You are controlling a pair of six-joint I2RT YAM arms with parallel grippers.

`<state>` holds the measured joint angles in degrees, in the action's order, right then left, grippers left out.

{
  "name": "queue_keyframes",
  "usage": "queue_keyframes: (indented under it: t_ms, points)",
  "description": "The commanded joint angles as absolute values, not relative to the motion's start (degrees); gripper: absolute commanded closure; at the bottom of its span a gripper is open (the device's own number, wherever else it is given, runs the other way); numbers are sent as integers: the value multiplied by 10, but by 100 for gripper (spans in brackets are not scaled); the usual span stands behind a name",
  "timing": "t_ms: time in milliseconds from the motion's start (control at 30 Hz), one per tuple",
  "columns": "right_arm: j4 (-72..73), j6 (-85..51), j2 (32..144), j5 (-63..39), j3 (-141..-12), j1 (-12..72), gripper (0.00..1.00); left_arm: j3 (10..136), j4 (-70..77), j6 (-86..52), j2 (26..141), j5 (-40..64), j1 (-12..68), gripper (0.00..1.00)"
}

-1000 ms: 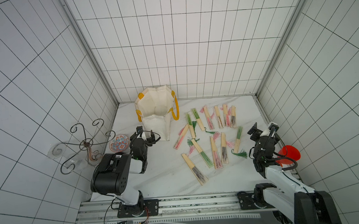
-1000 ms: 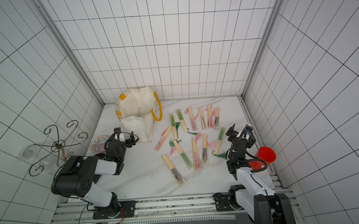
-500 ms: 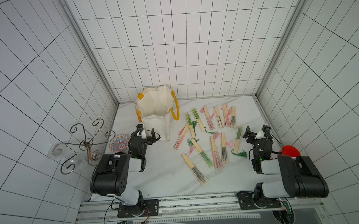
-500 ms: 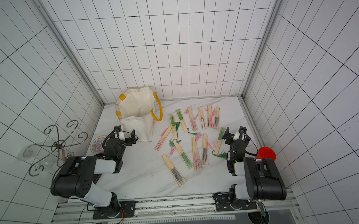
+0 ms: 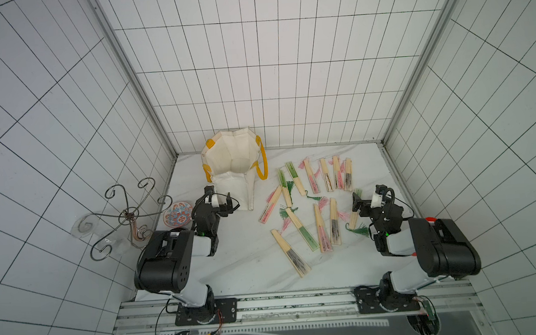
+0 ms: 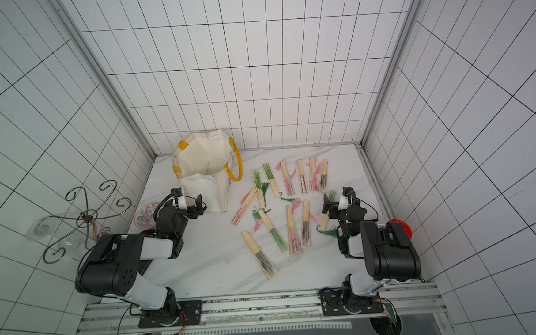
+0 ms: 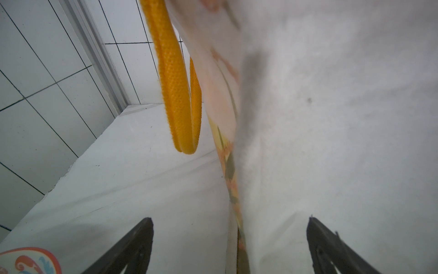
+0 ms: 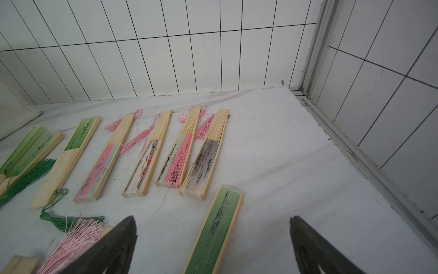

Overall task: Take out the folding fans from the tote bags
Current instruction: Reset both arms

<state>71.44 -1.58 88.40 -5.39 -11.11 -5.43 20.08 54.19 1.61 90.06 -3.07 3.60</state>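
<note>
Right wrist view: green fan (image 8: 213, 227) lies flat, folds pointing toward the back wall (image 8: 166, 59); both arms' jaws gape wide.

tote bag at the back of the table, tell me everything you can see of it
The tote bag is cream-white canvas. It stands upright on the white table by the back wall, mouth open upward, and its inside looks empty. Mustard-yellow looped handles hang down its sides from yellow patches. The left wrist view shows an orange and green print on one panel. The open left gripper sits at its lower front corner; contact cannot be told.
</note>
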Motion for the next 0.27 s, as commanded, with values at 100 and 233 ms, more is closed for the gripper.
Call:
queue_keyframes:
  t_ms: [100, 233]
  points:
    - [728, 1, 886, -69, -143, -57, 0, 210, 545, 25, 891, -24, 35, 3]
    - [728, 2, 886, -68, -143, -57, 0, 210, 545, 25, 891, -24, 35, 3]
